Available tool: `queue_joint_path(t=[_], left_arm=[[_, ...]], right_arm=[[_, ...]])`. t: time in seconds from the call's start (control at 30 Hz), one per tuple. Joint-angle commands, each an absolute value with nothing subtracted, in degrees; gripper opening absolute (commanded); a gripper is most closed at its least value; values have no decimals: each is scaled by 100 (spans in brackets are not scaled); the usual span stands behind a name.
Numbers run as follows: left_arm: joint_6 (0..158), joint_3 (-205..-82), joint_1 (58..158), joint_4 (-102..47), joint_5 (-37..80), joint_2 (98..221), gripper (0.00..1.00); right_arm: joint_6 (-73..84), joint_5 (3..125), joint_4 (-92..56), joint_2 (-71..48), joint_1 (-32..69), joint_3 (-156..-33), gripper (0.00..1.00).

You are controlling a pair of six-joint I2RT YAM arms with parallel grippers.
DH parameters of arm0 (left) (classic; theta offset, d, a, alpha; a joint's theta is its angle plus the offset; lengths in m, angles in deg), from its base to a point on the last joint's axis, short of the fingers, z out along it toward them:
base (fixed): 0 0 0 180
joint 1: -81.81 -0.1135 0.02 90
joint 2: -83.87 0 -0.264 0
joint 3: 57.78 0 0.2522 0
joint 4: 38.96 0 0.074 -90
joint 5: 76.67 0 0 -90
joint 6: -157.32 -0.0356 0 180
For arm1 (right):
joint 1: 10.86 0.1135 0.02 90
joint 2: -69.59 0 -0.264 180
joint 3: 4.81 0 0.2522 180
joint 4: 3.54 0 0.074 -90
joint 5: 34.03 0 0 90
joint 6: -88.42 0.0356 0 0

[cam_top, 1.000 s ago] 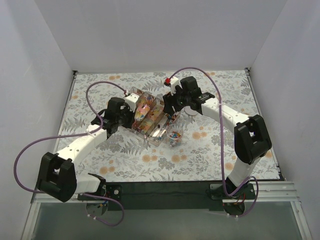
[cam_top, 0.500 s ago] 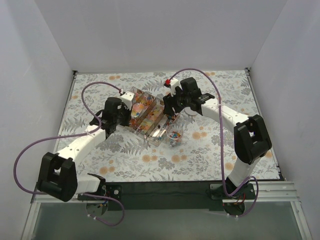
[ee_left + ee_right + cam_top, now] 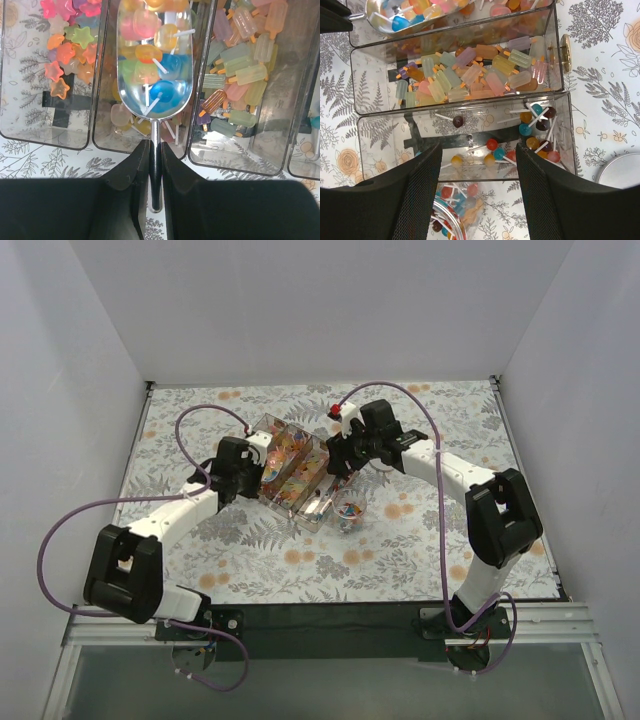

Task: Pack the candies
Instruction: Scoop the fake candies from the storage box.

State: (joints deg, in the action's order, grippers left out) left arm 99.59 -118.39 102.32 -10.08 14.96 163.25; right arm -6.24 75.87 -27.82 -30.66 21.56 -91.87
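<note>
A clear box (image 3: 293,476) with several compartments holds the candies. My left gripper (image 3: 155,150) is shut on the thin handle of a metal scoop (image 3: 155,100). The scoop's bowl is heaped with candies (image 3: 149,52) on white sticks and hangs over the middle compartment. Star-shaped candies (image 3: 65,55) lie to the left and popsicle-shaped candies (image 3: 240,75) to the right. My right gripper (image 3: 479,150) stands open above the lollipop compartment (image 3: 492,145), with nothing between its fingers. Below it, a glass jar (image 3: 451,220) holds more lollipops.
The jar (image 3: 348,512) stands on the flower-print cloth just in front of the box. A round white rim (image 3: 622,172) shows at the right edge of the right wrist view. White walls close in the table on three sides.
My left arm has swung its elbow and wrist, drifting left and then back toward the box with the scoop in its grip. The right arm has barely moved.
</note>
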Motion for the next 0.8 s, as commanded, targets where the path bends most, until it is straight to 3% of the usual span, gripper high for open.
queue_joint_path(t=[0.0, 0.2, 0.77], left_arm=[[9878, -12014, 10211, -709, 1448, 16447, 0], [9931, -11988, 10211, -691, 1395, 16605, 0], [9984, -11935, 10290, -814, 1000, 16851, 21]], right_arm=[[-615, 7724, -2688, -3087, 2166, -9143, 67], [-606, 7768, -2670, -3104, 2166, -9134, 67], [-553, 7873, -2617, -3140, 2166, -9038, 67]])
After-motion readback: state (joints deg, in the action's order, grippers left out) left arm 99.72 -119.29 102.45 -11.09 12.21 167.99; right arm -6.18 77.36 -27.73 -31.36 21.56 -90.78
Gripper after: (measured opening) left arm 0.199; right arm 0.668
